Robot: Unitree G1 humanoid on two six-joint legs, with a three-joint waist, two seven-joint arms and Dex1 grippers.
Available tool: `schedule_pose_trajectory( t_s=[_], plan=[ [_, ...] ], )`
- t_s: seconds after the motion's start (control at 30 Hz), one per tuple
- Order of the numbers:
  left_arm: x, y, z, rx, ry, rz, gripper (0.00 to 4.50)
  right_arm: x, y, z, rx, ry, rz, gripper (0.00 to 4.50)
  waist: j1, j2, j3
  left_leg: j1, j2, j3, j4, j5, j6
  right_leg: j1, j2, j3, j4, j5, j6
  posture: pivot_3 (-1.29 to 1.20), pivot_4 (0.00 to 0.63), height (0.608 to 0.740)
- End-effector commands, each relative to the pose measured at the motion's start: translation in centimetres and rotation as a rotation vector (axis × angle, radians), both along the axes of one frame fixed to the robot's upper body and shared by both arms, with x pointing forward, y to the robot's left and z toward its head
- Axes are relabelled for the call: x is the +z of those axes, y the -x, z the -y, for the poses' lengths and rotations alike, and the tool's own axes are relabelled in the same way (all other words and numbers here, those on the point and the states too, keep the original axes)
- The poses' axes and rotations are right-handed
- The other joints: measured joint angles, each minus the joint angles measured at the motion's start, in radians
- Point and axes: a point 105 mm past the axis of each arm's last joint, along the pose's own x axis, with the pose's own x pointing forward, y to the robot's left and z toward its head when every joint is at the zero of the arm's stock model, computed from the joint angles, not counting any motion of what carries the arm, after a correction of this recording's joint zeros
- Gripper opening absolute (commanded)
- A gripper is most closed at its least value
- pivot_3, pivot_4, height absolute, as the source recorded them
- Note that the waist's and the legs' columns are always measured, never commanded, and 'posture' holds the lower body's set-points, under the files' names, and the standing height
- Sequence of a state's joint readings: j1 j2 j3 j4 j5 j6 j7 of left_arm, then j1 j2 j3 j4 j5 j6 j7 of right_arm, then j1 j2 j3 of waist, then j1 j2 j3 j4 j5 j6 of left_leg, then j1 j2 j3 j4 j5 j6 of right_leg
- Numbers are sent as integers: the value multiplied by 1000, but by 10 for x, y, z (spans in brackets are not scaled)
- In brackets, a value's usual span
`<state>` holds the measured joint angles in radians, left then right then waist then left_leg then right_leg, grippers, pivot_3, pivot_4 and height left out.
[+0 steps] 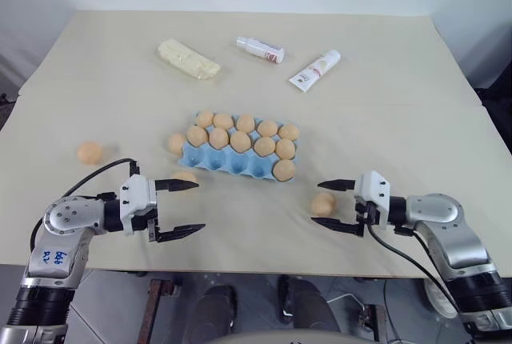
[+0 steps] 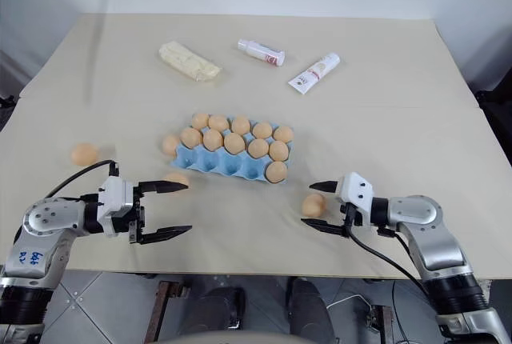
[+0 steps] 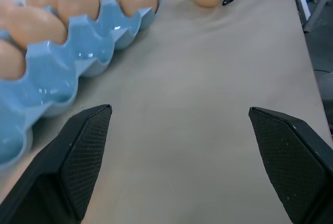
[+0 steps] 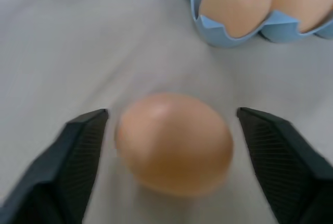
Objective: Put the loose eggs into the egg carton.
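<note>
Bracketing a loose egg (image 1: 323,204) with your right gripper (image 1: 329,204), you are keeping its two black fingers parted, one on each side of the shell, with a gap showing on both sides in the right wrist view, so nothing is gripped. That egg is lying on the table (image 1: 96,72) at about 4 o'clock from the egg carton (image 1: 232,160), near its right front corner but apart from it.

Your left gripper (image 1: 186,208) is hovering low over the table at about 7 o'clock from the carton, its fingers spread wide and holding nothing. A second loose egg (image 1: 185,176) is sitting just beyond its upper finger, a little in front of the carton's front left corner. A third loose egg (image 1: 175,143) is resting beside the carton's left end at 9 o'clock, and a fourth (image 1: 89,153) is lying well apart, farther out toward 9 o'clock.

You are looking at a light blue carton whose back and middle rows are filled with eggs, with one more egg in the right-hand cup of the front row; the other front cups are showing bare blue.

Beyond the carton you are seeing a pale yellow lumpy block (image 1: 188,59) at 11 o'clock, a white bottle (image 1: 260,49) at 12 o'clock, and a white tube (image 1: 315,70) at 1 o'clock.
</note>
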<state>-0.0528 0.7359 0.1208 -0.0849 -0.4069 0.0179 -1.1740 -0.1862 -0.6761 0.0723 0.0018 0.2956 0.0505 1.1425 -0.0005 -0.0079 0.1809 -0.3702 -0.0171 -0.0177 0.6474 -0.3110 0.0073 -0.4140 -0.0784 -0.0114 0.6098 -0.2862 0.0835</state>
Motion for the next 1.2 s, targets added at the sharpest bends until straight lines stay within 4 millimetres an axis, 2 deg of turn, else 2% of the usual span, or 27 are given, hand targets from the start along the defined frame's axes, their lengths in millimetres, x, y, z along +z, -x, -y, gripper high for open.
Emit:
schedule_pose_trajectory(
  t_s=[0.03, 0.07, 0.13, 0.23, 0.37, 0.47, 0.63, 0.77, 0.8, 0.87, 0.9, 1.0, 1.07, 1.2],
  plan=[
    [14, 2, -7, 38, -6, 54, 4500, 7, 0, -2, 30, -21, 32, 2922, 0, 0, 0, 0, 0, 0, 0, 0, 0, 0, 0, 0, 0, 0, 0, 0, 150, 740],
    [14, 2, -9, 59, -4, 57, 4500, 8, 1, -4, 40, -29, 33, 2588, 0, 0, 0, 0, 0, 0, 0, 0, 0, 0, 0, 0, 0, 0, 0, 0, 150, 740],
    [16, 1, -14, 99, 6, 63, 4500, 12, 1, -6, 46, -48, 38, 2283, 0, 0, 0, 0, 0, 0, 0, 0, 0, 0, 0, 0, 0, 0, 0, 0, 150, 740],
    [18, -2, -25, 197, 36, 70, 4500, 30, 1, -22, 80, -112, 70, 2278, -5, 0, 0, 1, 0, 0, 0, 0, 0, 0, 0, 0, 1, 0, 0, 0, 150, 740],
    [18, -2, -44, 350, 98, 64, 4500, 66, -2, -65, 143, -229, 116, 2278, -17, 0, 0, 1, 0, 0, 0, 0, 0, 0, 0, 1, 3, 0, 0, 0, 150, 740],
    [14, 0, -52, 409, 111, 53, 4500, 81, -14, -90, 142, -264, 157, 2278, -22, 0, 0, 1, 1, 0, 0, 1, -1, 0, 0, 0, 3, 0, 0, 0, 150, 740],
    [8, 4, -56, 444, 109, 38, 4500, 79, -42, -120, 112, -227, 208, 2278, -23, 0, 0, 1, 0, 0, 0, 0, -1, -1, 0, 0, 2, 0, 0, 0, 150, 740],
    [11, 3, -55, 457, 121, 51, 4500, 66, -60, -137, 94, -217, 195, 2278, -27, 0, 0, -1, -1, 0, -1, 0, -1, -2, -1, 0, 2, 0, 0, 0, 150, 740],
    [12, 4, -54, 460, 126, 56, 4500, 65, -65, -139, 75, -228, 184, 2824, -28, 0, 0, 0, -1, 0, -1, 0, -1, -2, 0, 0, 2, 0, 0, 0, 150, 740],
    [13, 4, -53, 463, 130, 60, 4500, 65, -67, -142, 76, -238, 185, 3222, -31, 0, 0, -1, -1, 0, -1, 0, -1, -3, 0, 0, 2, 0, 0, 0, 150, 740],
    [14, 5, -53, 464, 131, 61, 4500, 68, -66, -140, 78, -251, 191, 3600, -30, 0, 0, -1, -1, 1, -1, 0, -1, -3, 0, 0, 3, 0, 0, 0, 150, 740],
    [15, 8, -55, 479, 138, 59, 4500, 80, -50, -133, 152, -290, 200, 4482, -29, 0, 0, -1, 0, 1, -1, 0, -1, -3, 0, 0, 3, 0, 0, 0, 150, 740],
    [15, 10, -59, 492, 138, 55, 4500, 87, -36, -123, 196, -312, 206, 4482, -26, 0, 0, -1, 0, 1, -1, 0, -1, -3, 0, 0, 2, 0, 0, 0, 150, 740],
    [16, 11, -73, 545, 136, 44, 4500, 83, -10, -82, 231, -298, 176, 4482, -20, 0, 0, -1, -1, 0, -1, -1, 1, -2, -1, 0, 1, 0, 0, 0, 150, 740]
  ],
)
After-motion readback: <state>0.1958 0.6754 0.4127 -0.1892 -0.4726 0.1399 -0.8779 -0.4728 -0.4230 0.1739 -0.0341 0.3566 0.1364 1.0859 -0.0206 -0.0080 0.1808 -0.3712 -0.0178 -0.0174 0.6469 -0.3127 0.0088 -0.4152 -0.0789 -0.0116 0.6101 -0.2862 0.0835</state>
